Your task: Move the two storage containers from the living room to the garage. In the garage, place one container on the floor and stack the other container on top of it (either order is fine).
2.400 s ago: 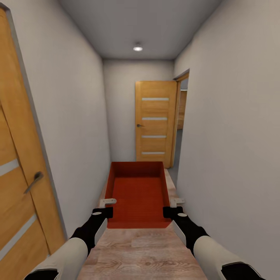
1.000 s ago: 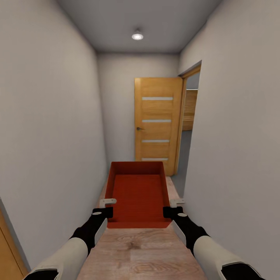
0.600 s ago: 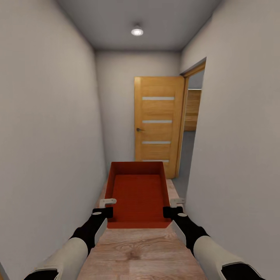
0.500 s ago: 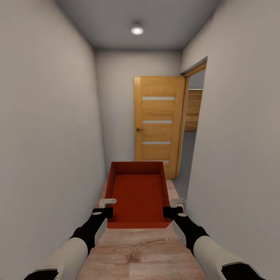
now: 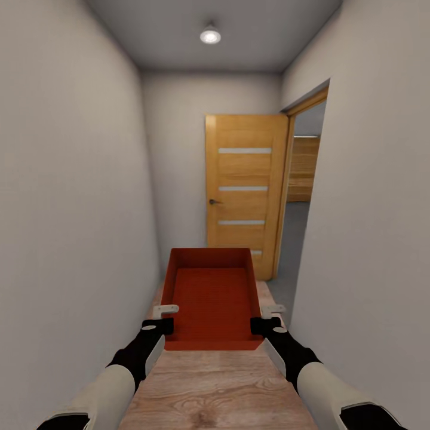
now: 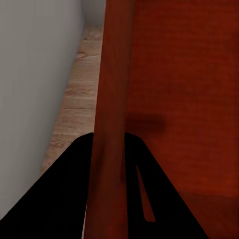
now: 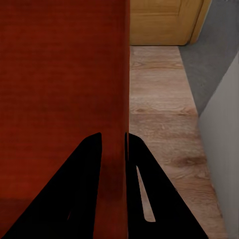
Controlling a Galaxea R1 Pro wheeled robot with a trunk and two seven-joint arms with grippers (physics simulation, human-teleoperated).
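I hold one red-orange storage container point(image 5: 210, 295) level in front of me, over a light wood-plank floor in a narrow corridor. My left gripper point(image 5: 162, 319) is shut on its left wall and my right gripper point(image 5: 267, 319) is shut on its right wall. In the left wrist view the thin red wall point(image 6: 113, 99) runs between the black fingers point(image 6: 64, 199). The right wrist view shows the container point(image 7: 59, 74) with its wall clamped between the fingers point(image 7: 144, 199). The bin is empty. The second container is out of view.
Grey-white walls stand close at the left point(image 5: 71, 209) and right point(image 5: 370, 209). Ahead, an orange wooden door point(image 5: 245, 185) stands open against the end wall, beside a doorway point(image 5: 301, 197) on the right with grey floor point(image 5: 286, 289) beyond. A ceiling light point(image 5: 210, 36) glows above.
The view has advanced along the corridor: the wooden door at the left has passed out of sight, and the far door and right doorway are nearer. Both grippers still hold the container the same way.
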